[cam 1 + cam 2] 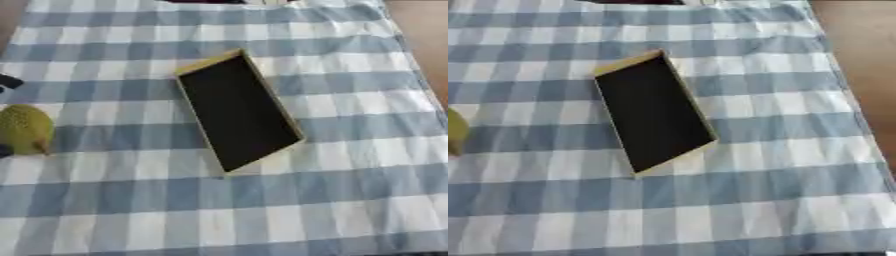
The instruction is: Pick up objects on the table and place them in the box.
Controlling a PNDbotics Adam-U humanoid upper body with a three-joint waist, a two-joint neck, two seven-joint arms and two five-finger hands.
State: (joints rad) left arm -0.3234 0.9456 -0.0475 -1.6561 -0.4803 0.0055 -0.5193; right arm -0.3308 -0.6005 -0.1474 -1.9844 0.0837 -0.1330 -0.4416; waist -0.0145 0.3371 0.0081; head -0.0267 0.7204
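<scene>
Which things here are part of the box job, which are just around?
Job:
- box, dark inside, nothing in it
- yellow-green bumpy fruit at the left edge, out of the box
- left hand, only a dark sliver beside the fruit

Around:
- checked cloth
- bare table, far right

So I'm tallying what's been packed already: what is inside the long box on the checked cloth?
Nothing shows inside the long yellow-rimmed box: only its flat black floor, uncovered from end to end. The green bumpy fruit lies outside, left of it.
</scene>
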